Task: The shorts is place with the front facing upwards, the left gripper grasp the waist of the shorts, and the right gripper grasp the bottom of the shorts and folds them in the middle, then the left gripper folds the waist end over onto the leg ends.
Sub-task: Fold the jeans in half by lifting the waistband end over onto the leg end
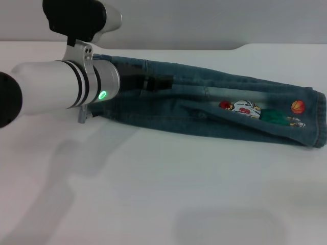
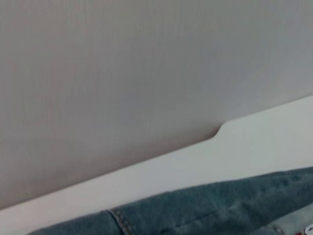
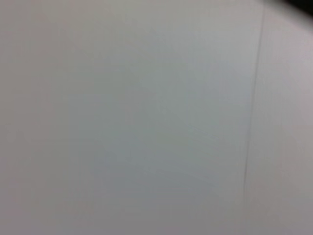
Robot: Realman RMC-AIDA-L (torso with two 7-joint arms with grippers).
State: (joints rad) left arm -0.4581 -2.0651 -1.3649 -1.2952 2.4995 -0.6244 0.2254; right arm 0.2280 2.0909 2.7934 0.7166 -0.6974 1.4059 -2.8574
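The blue-green denim shorts (image 1: pixel 214 104) lie folded lengthwise in a long strip across the white table, cartoon and orange-ball print (image 1: pixel 245 108) facing up. Their straight stitched leg ends (image 1: pixel 320 120) are at the right. The waist end at the left is mostly hidden under my left arm. My left gripper (image 1: pixel 159 82) is over that end of the strip, well above the denim. In the left wrist view a band of the shorts (image 2: pixel 210 208) with a seam runs beside the table edge. My right gripper is out of view.
The white table (image 1: pixel 163 194) stretches wide in front of the shorts. Its back edge (image 2: pixel 146 164), with a notch, meets a grey wall just behind the shorts. The right wrist view holds only a plain pale surface.
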